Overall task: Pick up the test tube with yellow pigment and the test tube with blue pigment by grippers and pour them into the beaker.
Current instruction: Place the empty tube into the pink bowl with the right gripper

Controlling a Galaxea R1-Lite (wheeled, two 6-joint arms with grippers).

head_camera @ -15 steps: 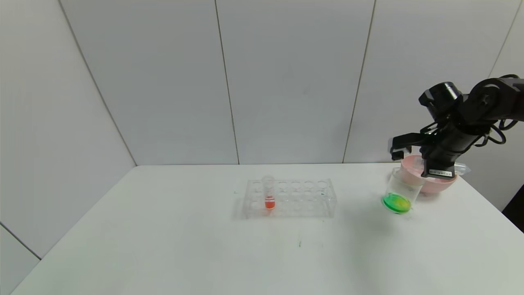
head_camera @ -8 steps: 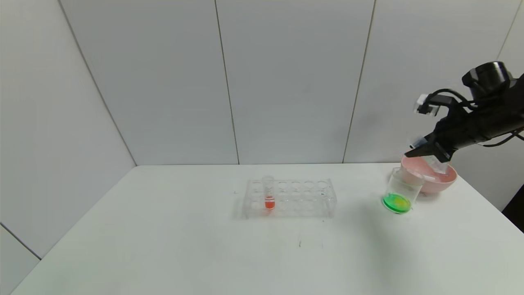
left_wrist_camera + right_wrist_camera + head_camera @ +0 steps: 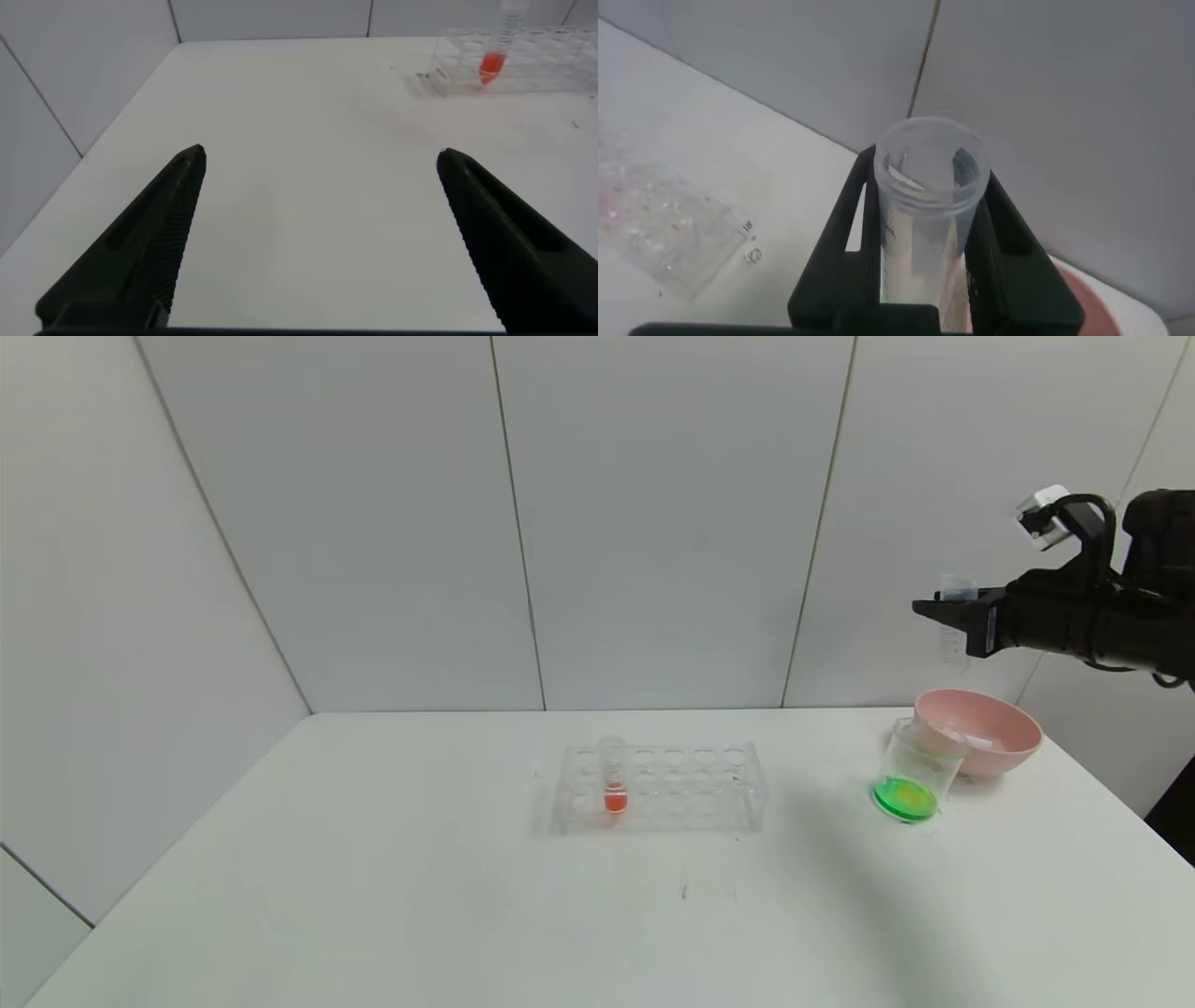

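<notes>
My right gripper (image 3: 948, 611) hangs high above the pink bowl (image 3: 1013, 733), shut on a clear test tube (image 3: 956, 589) that stands upright and looks empty. In the right wrist view the tube (image 3: 929, 215) sits between the black fingers (image 3: 845, 233), open mouth up. No yellow or blue liquid shows in any tube. The beaker (image 3: 910, 775) stands against the bowl's near left side with green liquid in its bottom. My left gripper (image 3: 320, 154) is open and empty over the bare table at the left, out of the head view.
A clear many-holed rack (image 3: 661, 787) stands mid-table with one red-liquid tube (image 3: 613, 784) at its left end; it also shows in the left wrist view (image 3: 523, 61). A pale clear object lies inside the bowl. White wall panels stand behind the table.
My right gripper has lifted from the bowl's rim to well above it and turned level, carrying the clear tube from a tipped pose to upright. Beaker, bowl and rack have not moved.
</notes>
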